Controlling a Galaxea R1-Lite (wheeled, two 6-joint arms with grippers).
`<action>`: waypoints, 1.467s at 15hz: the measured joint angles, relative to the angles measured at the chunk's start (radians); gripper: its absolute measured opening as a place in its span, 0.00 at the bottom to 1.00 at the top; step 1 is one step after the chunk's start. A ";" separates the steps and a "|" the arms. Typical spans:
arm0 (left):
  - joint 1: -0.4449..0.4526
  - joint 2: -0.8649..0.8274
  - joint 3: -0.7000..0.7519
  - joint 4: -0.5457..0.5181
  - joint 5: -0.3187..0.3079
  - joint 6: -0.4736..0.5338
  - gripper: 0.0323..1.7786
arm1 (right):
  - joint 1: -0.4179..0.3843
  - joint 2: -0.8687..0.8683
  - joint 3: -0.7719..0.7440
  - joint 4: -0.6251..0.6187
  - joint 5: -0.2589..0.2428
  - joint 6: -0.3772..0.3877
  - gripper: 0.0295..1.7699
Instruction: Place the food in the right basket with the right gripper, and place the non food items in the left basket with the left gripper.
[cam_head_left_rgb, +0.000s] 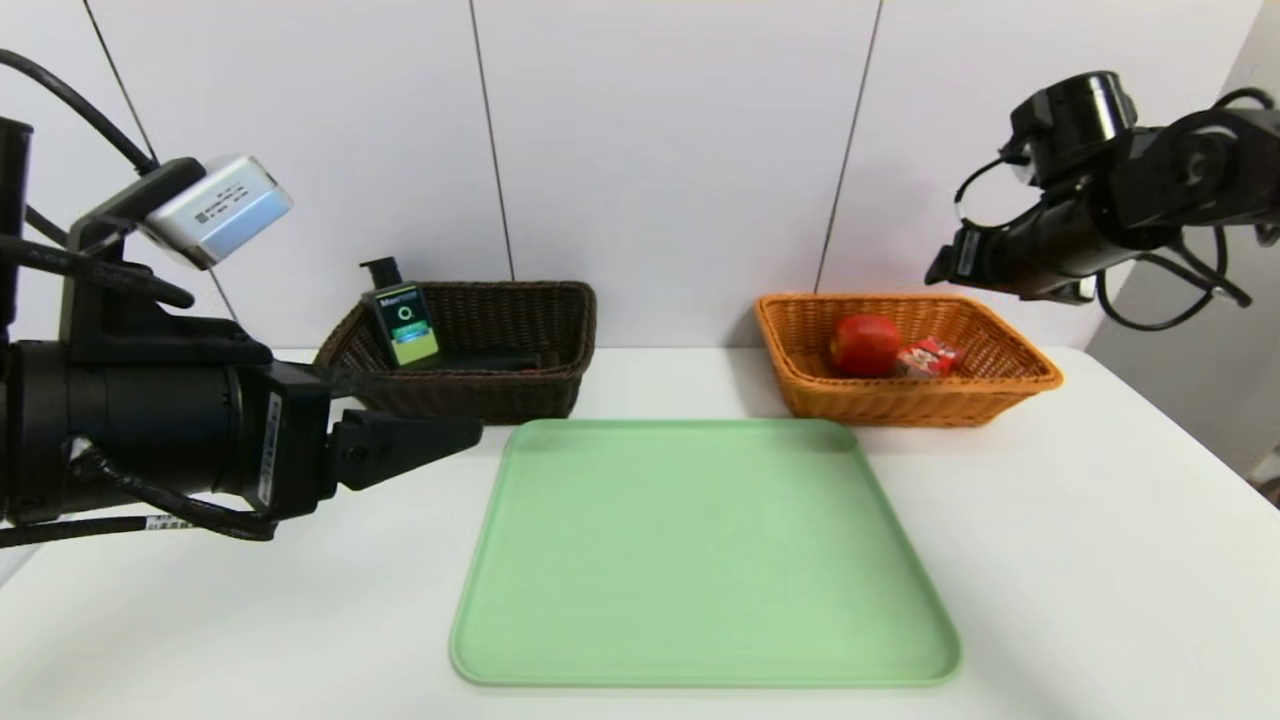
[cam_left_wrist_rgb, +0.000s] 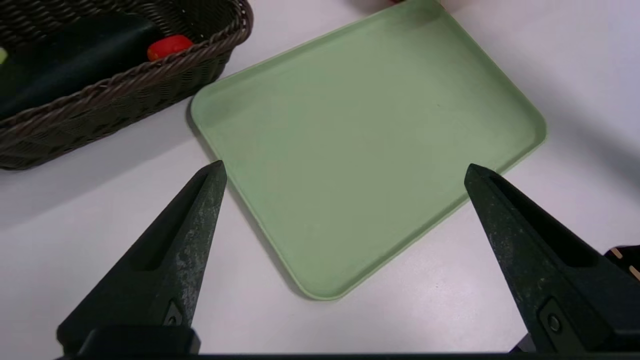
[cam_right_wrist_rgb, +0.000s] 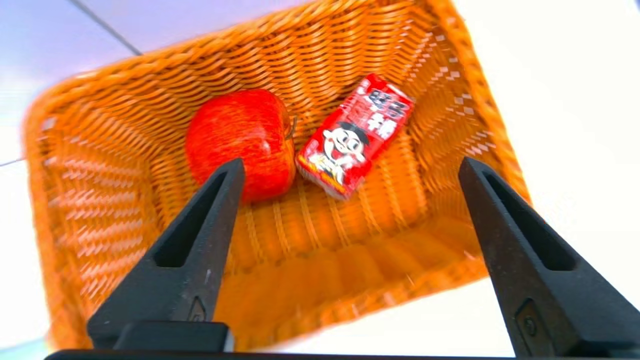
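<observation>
Drink carton (cam_right_wrist_rgb: 355, 134) down beside apple (cam_right_wrist_rgb: 241, 142) in orange basket (cam_right_wrist_rgb: 450, 70); right gripper (cam_right_wrist_rgb: 350, 175) empty, fingers apart — lift straight clear of rim, avoid snagging wicker.

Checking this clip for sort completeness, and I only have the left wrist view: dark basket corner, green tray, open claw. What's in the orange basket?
Observer: The orange basket holds a red apple and a red drink carton, side by side.
Operator: Where is the right claw?
Observer: The right claw hangs open above that basket, holding nothing.
Operator: Is the pump bottle sorted?
Observer: Yes, the pump bottle leans in the dark basket, at its left end.
Operator: Anything left on the tray?
Observer: No, the head view shows the green tray bare.
</observation>
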 joint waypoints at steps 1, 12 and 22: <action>0.000 -0.011 -0.002 0.000 0.026 0.000 0.95 | 0.000 -0.035 0.001 0.027 0.004 0.000 0.86; 0.000 -0.215 0.038 0.078 0.213 0.007 0.95 | 0.172 -0.649 0.489 0.225 0.004 -0.002 0.94; 0.328 -0.609 0.351 0.182 0.297 0.065 0.95 | 0.268 -1.150 0.789 0.244 -0.087 -0.225 0.96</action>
